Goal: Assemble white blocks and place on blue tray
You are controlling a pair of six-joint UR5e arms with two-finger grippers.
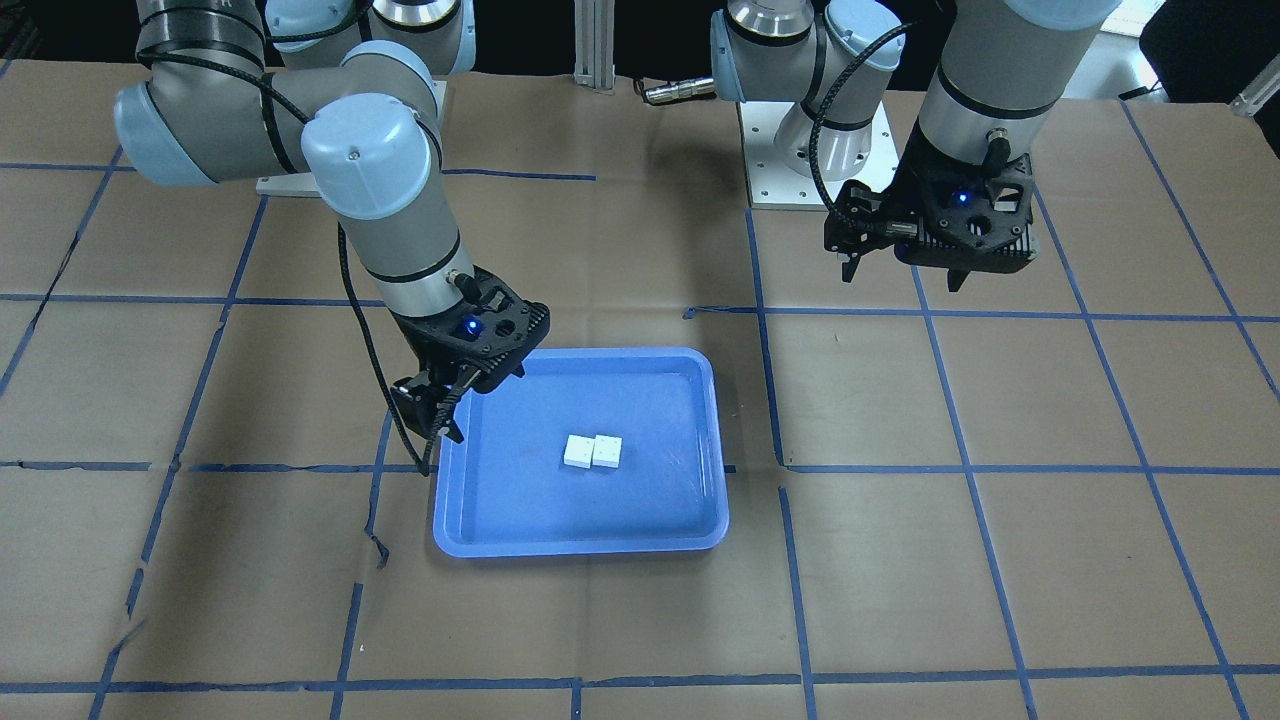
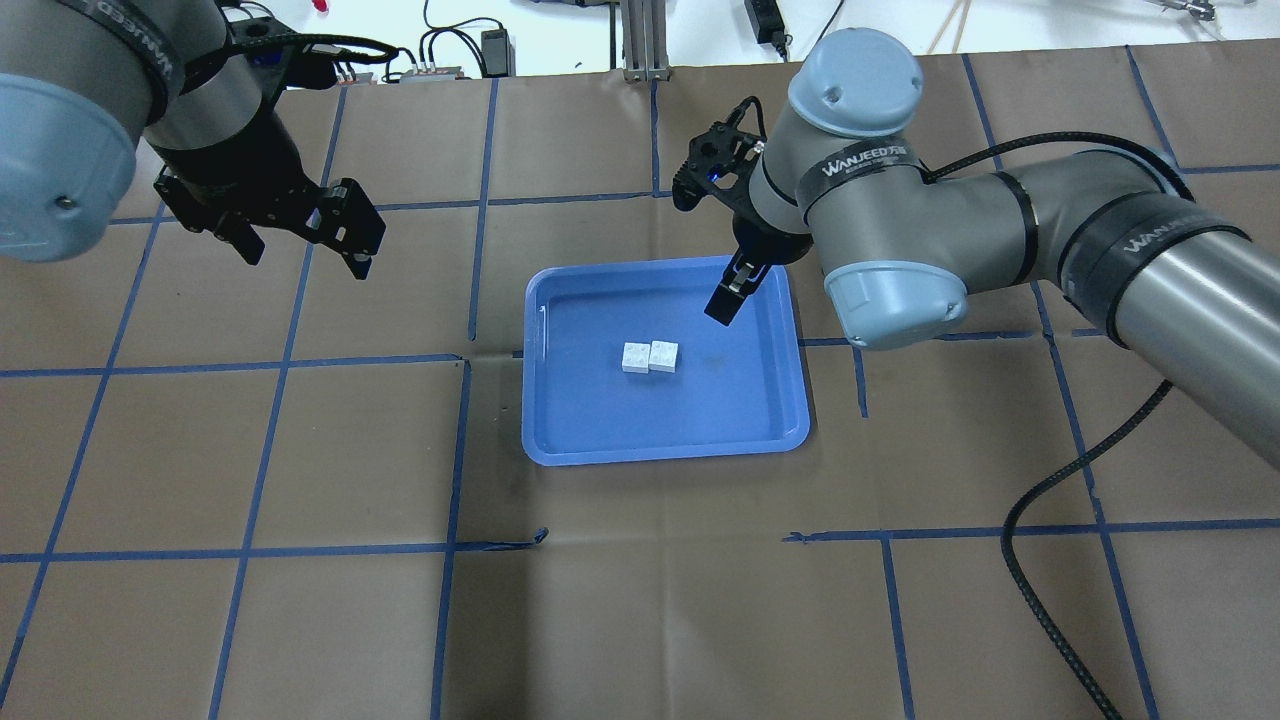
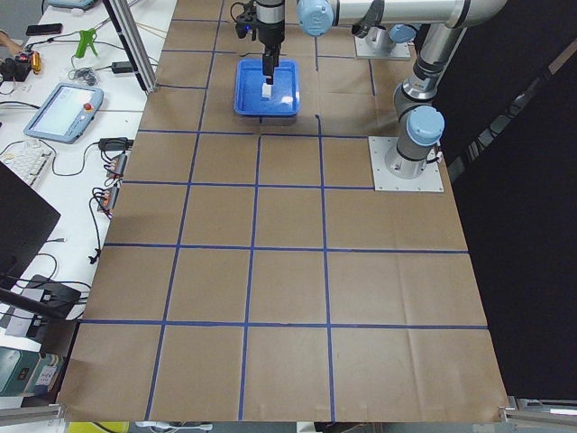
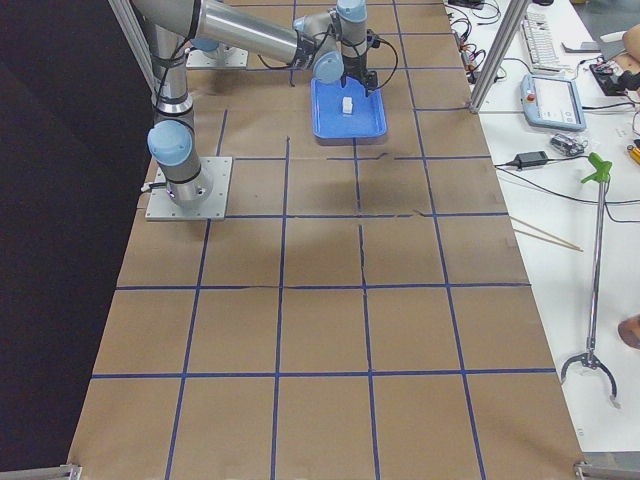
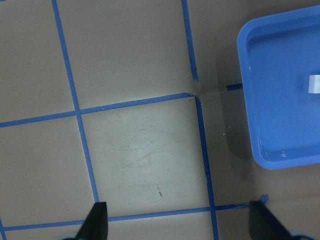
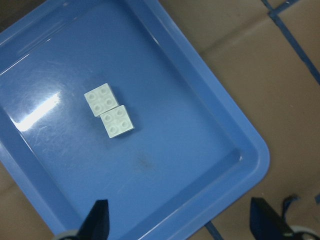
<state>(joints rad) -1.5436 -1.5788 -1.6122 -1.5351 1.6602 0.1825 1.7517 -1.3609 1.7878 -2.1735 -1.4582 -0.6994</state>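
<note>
Two white blocks point(image 2: 634, 357) point(image 2: 663, 356) lie side by side, touching, studs up, near the middle of the blue tray point(image 2: 660, 452). They also show in the front view point(image 1: 592, 451) and the right wrist view point(image 6: 110, 111). My right gripper point(image 2: 725, 300) hangs open and empty above the tray's far right corner point(image 1: 435, 420), apart from the blocks. Its fingertips point(image 6: 97, 222) stand wide apart. My left gripper point(image 2: 305, 255) is open and empty, high over bare table well left of the tray point(image 1: 903, 272). The left wrist view shows the tray's corner point(image 5: 280, 145) and one block's edge point(image 5: 314, 83).
The table is covered in brown paper with a blue tape grid point(image 2: 460, 360). The arm's white base plate point(image 1: 800, 170) sits at the table's robot side. Benches with a teach pendant point(image 3: 65, 104) and tools point(image 4: 595, 170) line the far edge.
</note>
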